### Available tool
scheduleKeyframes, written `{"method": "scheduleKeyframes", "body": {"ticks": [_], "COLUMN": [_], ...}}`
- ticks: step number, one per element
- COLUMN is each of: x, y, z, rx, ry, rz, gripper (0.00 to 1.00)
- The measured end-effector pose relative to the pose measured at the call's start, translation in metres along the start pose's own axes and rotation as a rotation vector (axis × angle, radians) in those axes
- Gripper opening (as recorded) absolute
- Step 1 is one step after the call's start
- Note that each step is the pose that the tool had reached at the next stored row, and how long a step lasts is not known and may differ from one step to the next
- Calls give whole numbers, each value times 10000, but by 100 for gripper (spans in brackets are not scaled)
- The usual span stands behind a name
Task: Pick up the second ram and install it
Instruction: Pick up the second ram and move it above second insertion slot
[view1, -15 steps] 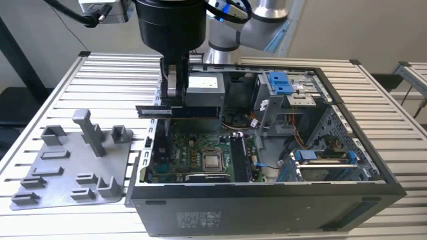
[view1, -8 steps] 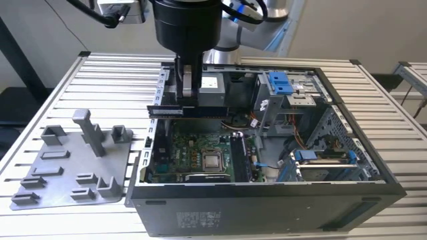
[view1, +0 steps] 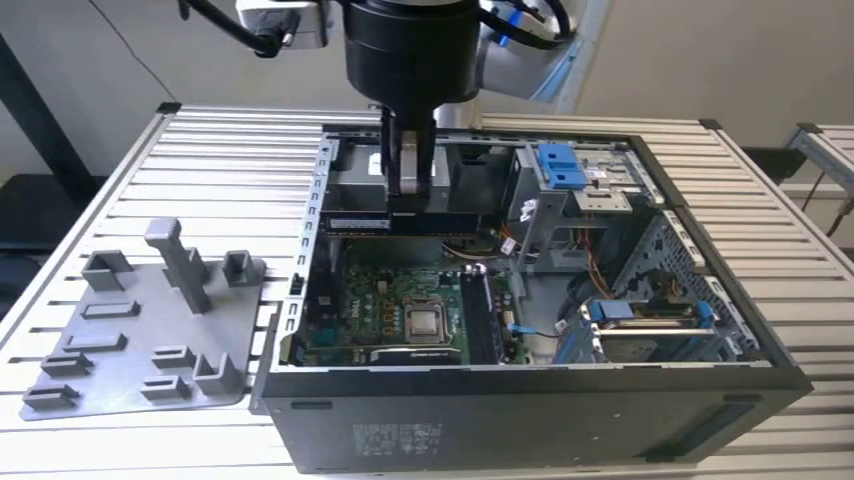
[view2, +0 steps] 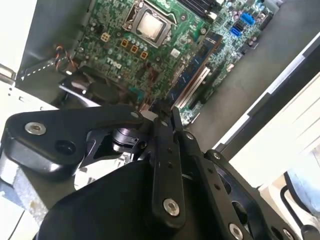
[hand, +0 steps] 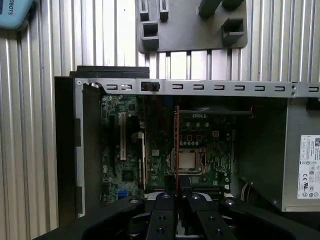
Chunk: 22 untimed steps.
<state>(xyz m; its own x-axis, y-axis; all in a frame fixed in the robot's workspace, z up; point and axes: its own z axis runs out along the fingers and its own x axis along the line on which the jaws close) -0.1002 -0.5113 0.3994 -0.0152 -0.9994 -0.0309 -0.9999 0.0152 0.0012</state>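
In the exterior view my gripper (view1: 407, 205) hangs over the far part of the open computer case (view1: 534, 395), shut on the second ram (view1: 360, 222). The long dark stick lies level above the motherboard (view1: 387, 300). In the second wrist view the second ram (view2: 200, 60) runs out from between my closed gripper (view2: 165, 112), over the green board. The first wrist view has the second ram (hand: 177, 145) edge-on, a thin line rising from my gripper (hand: 177, 192) beside the silver processor (hand: 187, 160).
A grey fixture plate (view1: 134, 350) with an upright post (view1: 180, 262) lies on the slatted table at the exterior view's left of the case. Inside the case are the processor (view1: 427, 322), a blue drive bracket (view1: 561, 165) and loose cables (view1: 534, 330). A white slot (hand: 121, 135) sits on the board.
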Motion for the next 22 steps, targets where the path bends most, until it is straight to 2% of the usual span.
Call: {"method": "scheduleKeyframes", "body": {"ticks": [22], "x": [-8], "y": [-507], "z": [0], "rx": [0], "ry": [-1], "rz": [0], "gripper": [14]}}
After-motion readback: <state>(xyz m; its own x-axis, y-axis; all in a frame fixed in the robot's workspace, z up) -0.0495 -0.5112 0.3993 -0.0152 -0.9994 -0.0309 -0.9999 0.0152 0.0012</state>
